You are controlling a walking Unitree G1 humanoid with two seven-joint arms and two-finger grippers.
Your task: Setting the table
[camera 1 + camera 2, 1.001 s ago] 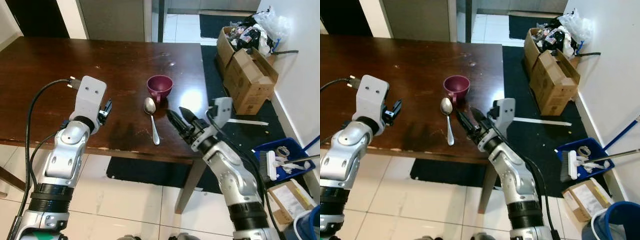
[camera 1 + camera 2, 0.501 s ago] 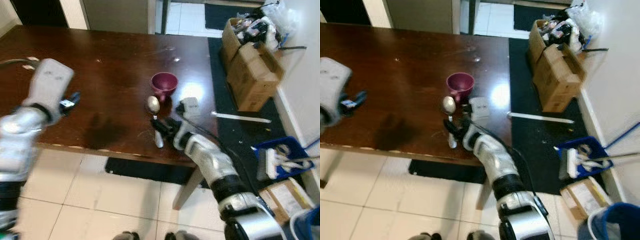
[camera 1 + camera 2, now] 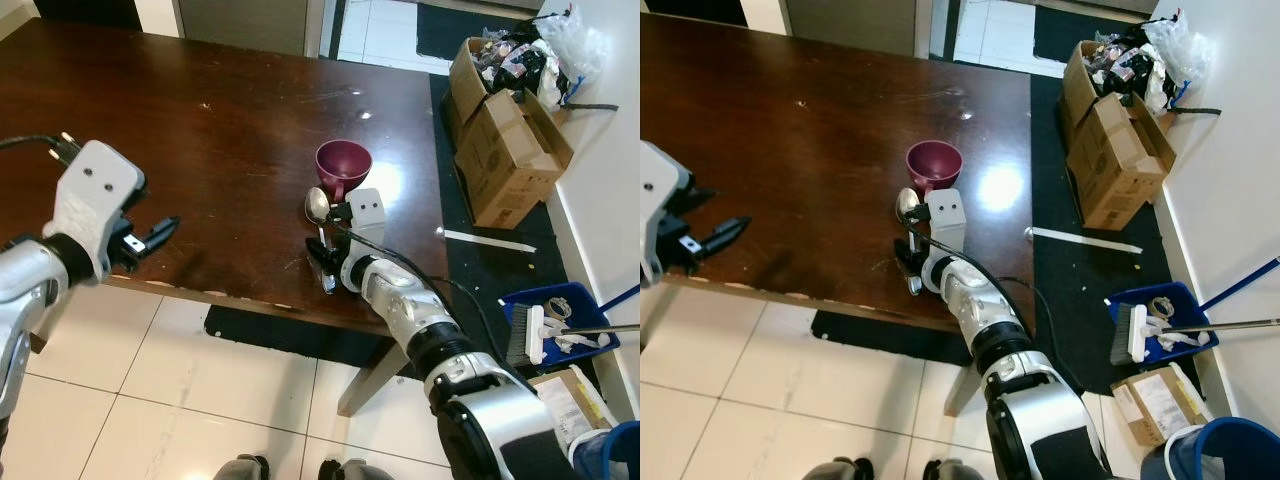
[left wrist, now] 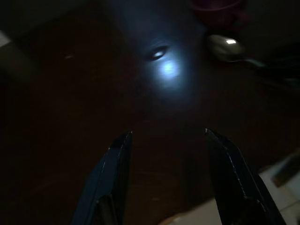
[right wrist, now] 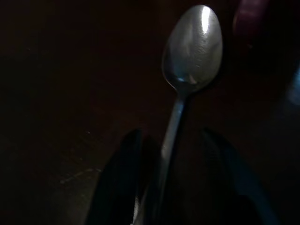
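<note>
So, we saw the right gripper (image 3: 325,262) low on the dark wooden table (image 3: 200,130), near the table's front edge, w/ its two black fingers (image 5: 123,187) set either side of the spoon (image 3: 318,228) handle. In the right wrist view the handle ran between the fingers and the bowl lay straight ahead of the tips; the fingers stood a little apart, and we couldn't tell whether they actually pressed on the metal. The spoon lay flat on the table, bowl end away from the gripper, just beside the maroon cup (image 3: 343,166), which stood upright beyond the spoon bowl, slightly to the gripper's right. The left gripper (image 4: 166,176) hung over the table's near edge, well apart to the left of the right gripper, fingers spread wide and holding nothing; its wrist view was v. dark. Further right of the right gripper, on the floor past the table, stood cardboard boxes (image 3: 505,150) and a blue bin (image 3: 560,320).
</note>
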